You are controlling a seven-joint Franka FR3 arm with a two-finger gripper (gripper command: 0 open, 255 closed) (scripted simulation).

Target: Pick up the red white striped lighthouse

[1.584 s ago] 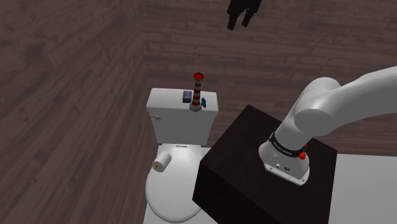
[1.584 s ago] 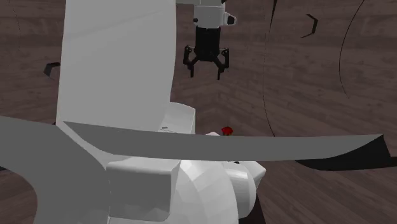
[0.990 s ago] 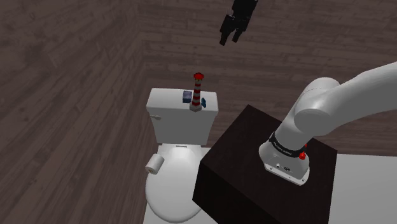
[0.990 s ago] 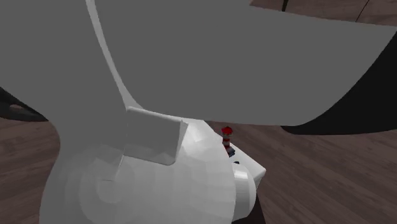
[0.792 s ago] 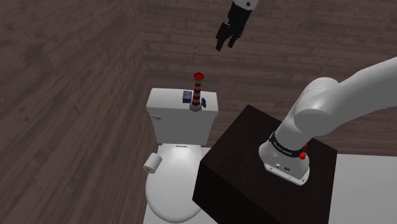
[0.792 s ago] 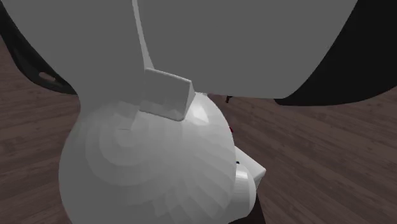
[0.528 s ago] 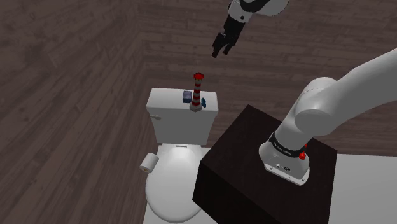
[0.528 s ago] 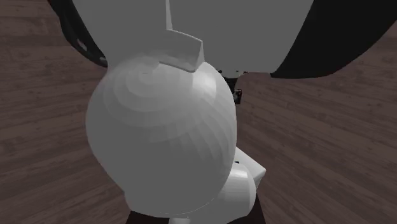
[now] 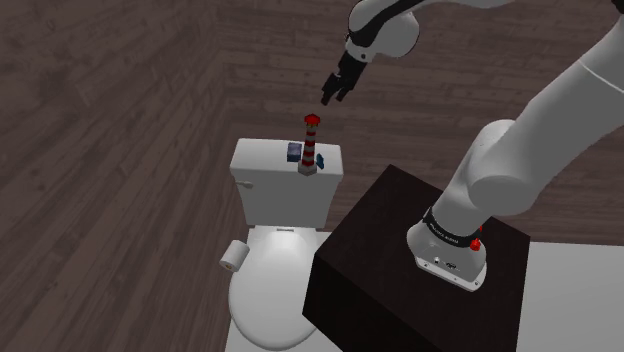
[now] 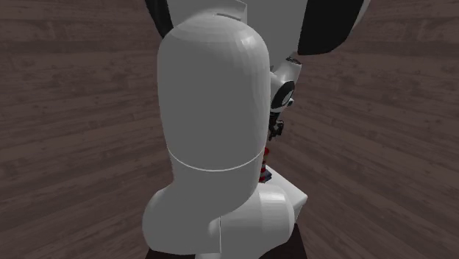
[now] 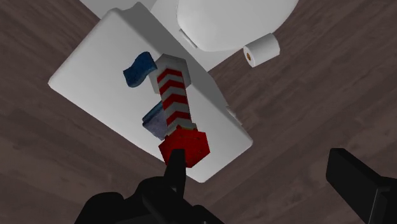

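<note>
A red-and-white striped lighthouse [image 9: 312, 146] with a red top stands upright on the white toilet tank lid [image 9: 268, 156]. My black gripper [image 9: 330, 94] hangs above it, slightly toward the shoulder view's right, apart from it. In the wrist view the lighthouse [image 11: 176, 102] is seen from above, its red top [image 11: 185, 146] just beyond one finger [image 11: 175, 169]. The gripper [image 11: 264, 175] is open, with nothing between the fingers. In the second exterior view the white arm hides all but a sliver of the lighthouse [image 10: 265, 168].
Two small blue items [image 11: 140, 69] [image 11: 154, 121] lie on the lid beside the lighthouse. A toilet paper roll [image 9: 235, 256] sits by the white toilet bowl [image 9: 268, 300]. The dark stand [image 9: 390, 280] is at the shoulder view's lower right. Wood-patterned walls stand behind the tank.
The gripper has come down and toward the shoulder view's left, closer to the lighthouse. The toilet paper roll has shifted left off the seat. The lighthouse has not moved.
</note>
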